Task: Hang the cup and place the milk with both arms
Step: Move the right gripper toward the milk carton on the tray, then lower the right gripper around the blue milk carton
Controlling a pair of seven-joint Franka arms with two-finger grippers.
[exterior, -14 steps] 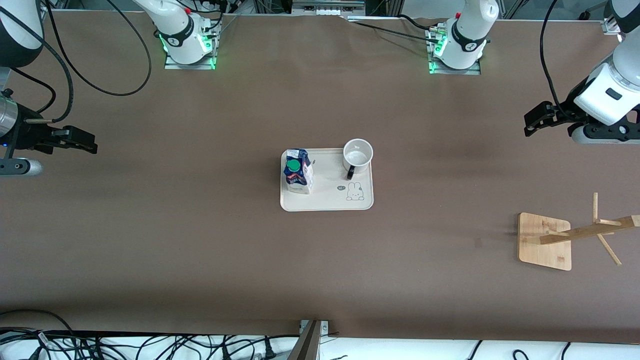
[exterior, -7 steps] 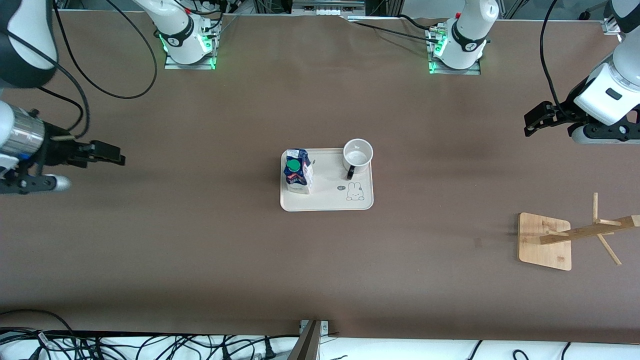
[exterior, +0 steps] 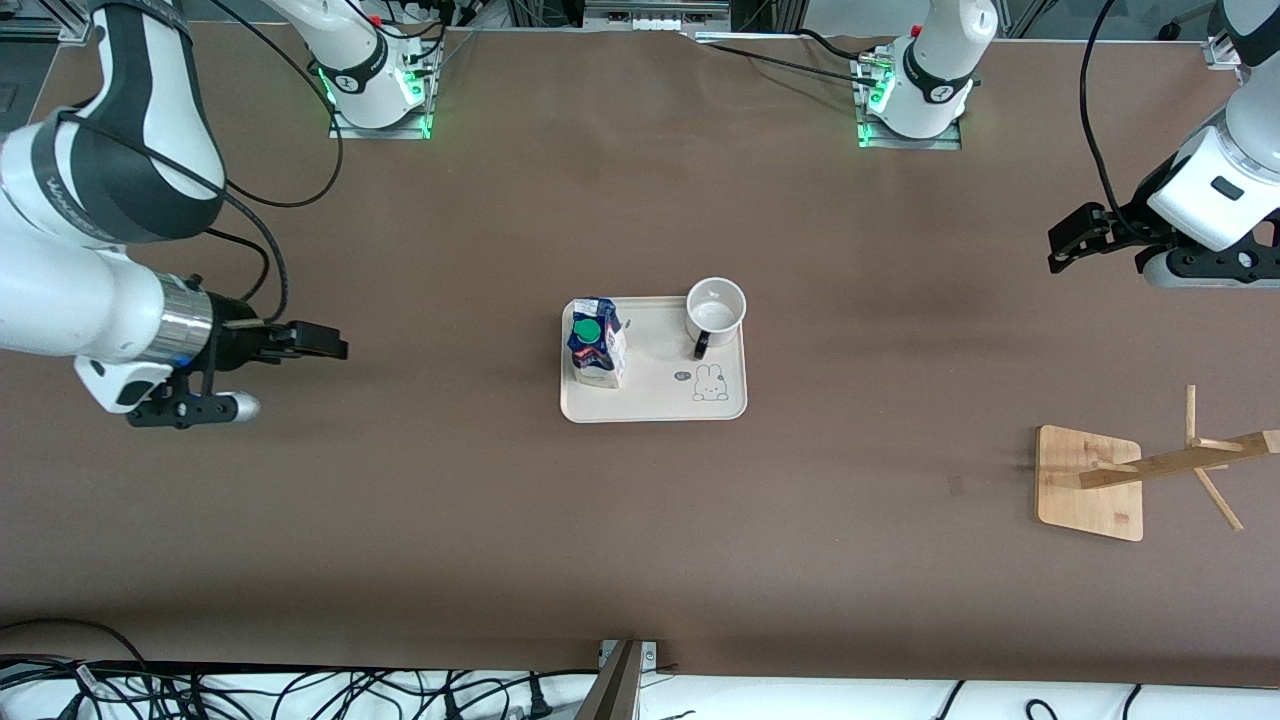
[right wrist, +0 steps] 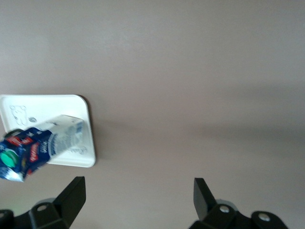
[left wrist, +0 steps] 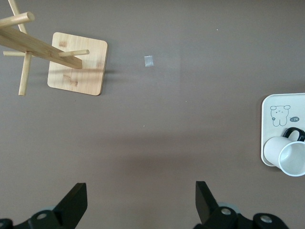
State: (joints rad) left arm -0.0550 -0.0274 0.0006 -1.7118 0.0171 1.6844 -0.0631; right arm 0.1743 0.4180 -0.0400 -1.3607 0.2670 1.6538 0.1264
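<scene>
The white cup [exterior: 716, 310] with a black handle stands upright on a cream tray [exterior: 655, 405] at mid-table; it also shows in the left wrist view [left wrist: 287, 156]. The blue and white milk carton [exterior: 596, 343] with a green cap stands on the same tray, at the end toward the right arm; it shows in the right wrist view [right wrist: 40, 145]. My right gripper [exterior: 335, 349] is open and empty over bare table, well short of the tray. My left gripper [exterior: 1058, 250] is open and empty over the table toward the left arm's end.
A bamboo cup rack [exterior: 1090, 482] with pegs on a tilted-looking post stands toward the left arm's end, nearer the front camera than the tray; it also shows in the left wrist view [left wrist: 77, 69]. A small tape mark [exterior: 955, 486] lies beside it.
My right arm has swung in from the table's end toward the tray, its gripper staying open. The left arm has not moved.
</scene>
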